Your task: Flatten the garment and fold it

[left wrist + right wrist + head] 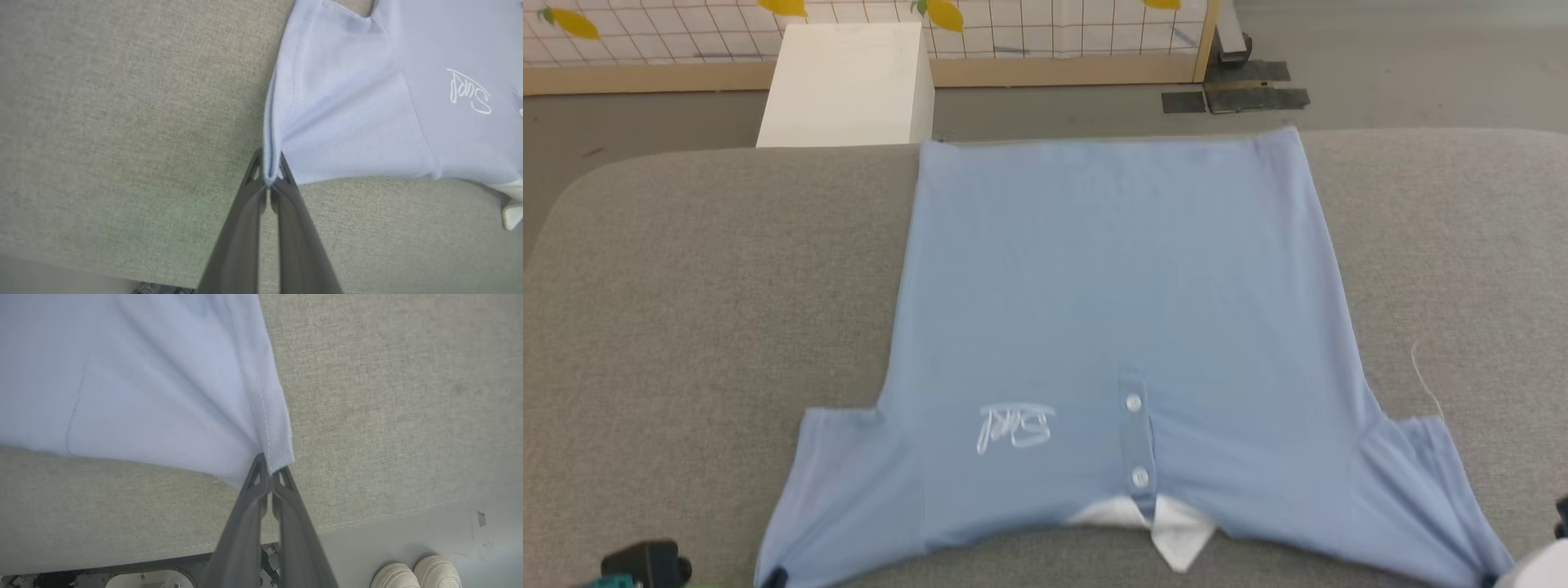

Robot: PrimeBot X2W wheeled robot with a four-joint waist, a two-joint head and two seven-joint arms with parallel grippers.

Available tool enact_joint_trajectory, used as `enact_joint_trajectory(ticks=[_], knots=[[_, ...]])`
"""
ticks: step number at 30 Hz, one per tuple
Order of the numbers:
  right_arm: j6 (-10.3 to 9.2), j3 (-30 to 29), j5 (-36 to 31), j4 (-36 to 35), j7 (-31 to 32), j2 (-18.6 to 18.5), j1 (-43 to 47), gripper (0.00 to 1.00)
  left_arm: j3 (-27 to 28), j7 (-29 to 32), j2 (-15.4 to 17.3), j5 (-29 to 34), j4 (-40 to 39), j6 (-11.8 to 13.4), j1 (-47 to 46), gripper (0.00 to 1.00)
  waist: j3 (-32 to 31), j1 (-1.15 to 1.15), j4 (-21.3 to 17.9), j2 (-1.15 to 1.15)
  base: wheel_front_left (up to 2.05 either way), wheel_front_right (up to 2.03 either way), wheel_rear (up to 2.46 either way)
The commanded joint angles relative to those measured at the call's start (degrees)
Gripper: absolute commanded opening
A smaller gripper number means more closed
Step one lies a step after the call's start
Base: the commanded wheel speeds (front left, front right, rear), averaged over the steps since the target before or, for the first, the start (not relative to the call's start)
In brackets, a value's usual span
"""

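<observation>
The garment [1111, 310], a light blue polo shirt, lies spread flat and face up on the grey padded table [686, 286]. Its white collar [1176, 535] points toward me and its hem reaches the far edge. White cursive lettering [1015, 427] and two small white buttons sit on the chest. My left gripper [269, 169] is shut on the hem corner of the sleeve [343, 102] at the near left [776, 576]. My right gripper [269, 470] is shut on the corner of the other sleeve [163, 400] at the near right [1490, 572].
A white box [849, 82] stands on the floor beyond the table, before a gridded partition [1054, 37] with yellow lemon prints. Dark floor plates [1241, 86] lie at the far right. A person's white shoes [416, 573] stand by the table's near side. A loose thread [1425, 376] lies right of the shirt.
</observation>
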Motion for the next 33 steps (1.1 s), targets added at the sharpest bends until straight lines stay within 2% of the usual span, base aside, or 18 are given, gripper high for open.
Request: enact_joint_trajectory(ticks=[1, 9, 17, 22, 23, 25, 26, 27, 33], knots=[[-0.12, -1.39, -0.79, -0.42, 0.68, 0.32, 1.22, 0.00, 0.52, 0.26, -0.35, -0.57, -0.14, 0.54, 1.73, 0.00, -0.36, 0.01, 0.05, 0.00, 0.00, 0.00, 0.00], [-0.12, -5.16, -0.77, 4.75, 0.21, 1.33, 3.52, 0.00, 0.51, 1.52, -0.35, -0.92, 0.19, 1.49, 6.66, 0.00, -0.92, 0.01, 0.56, 0.00, 0.00, 0.00, 0.00], [-0.12, -2.83, 0.35, 13.84, -7.58, 1.37, 0.48, 0.00, 0.25, 0.71, -0.99, -2.14, 0.08, 0.48, 6.09, 0.00, -0.20, 0.01, 0.92, 0.00, 0.00, 0.00, 0.00], [-0.12, -2.64, 0.16, 14.53, -9.81, 1.37, -0.58, 0.00, -0.08, 0.28, -1.11, -2.43, -0.61, -0.04, 5.34, 0.00, 0.20, 0.01, 1.19, 0.00, 0.00, 0.00, 0.00], [-0.12, -2.82, 0.01, 13.96, -10.32, 1.37, -0.70, 0.03, -0.17, 0.25, -1.14, -2.42, -0.76, -0.05, 5.20, 0.00, 0.25, 0.01, 1.26, 0.00, 0.00, 0.00, 0.00], [-0.12, -3.01, 0.27, 12.14, -11.60, 1.37, -1.02, 0.70, -0.28, 0.06, -1.22, -2.38, -0.99, -0.06, 5.00, 0.00, 0.28, 0.01, 1.33, 0.00, 0.00, 0.00, 0.00], [-0.12, -3.17, 0.47, 11.04, -12.40, 1.37, -1.37, 0.97, -0.32, 0.00, -1.25, -2.34, -1.06, -0.02, 4.96, 0.00, 0.29, 0.01, 1.33, 0.00, 0.00, 0.00, 0.00], [-0.12, -3.29, 0.50, 9.87, -13.27, 1.37, -1.77, 1.00, -0.37, -0.04, -1.27, -2.31, -1.12, 0.01, 4.93, 0.00, 0.29, 0.01, 1.31, 0.00, 0.00, 0.00, 0.00], [-0.12, -1.13, -0.25, 3.76, -24.18, 0.85, -8.72, 1.00, -0.81, -0.33, -1.38, -2.04, -1.71, 0.13, 4.36, 0.00, 0.76, 0.01, 1.54, 0.00, 0.00, 0.00, 0.00]])
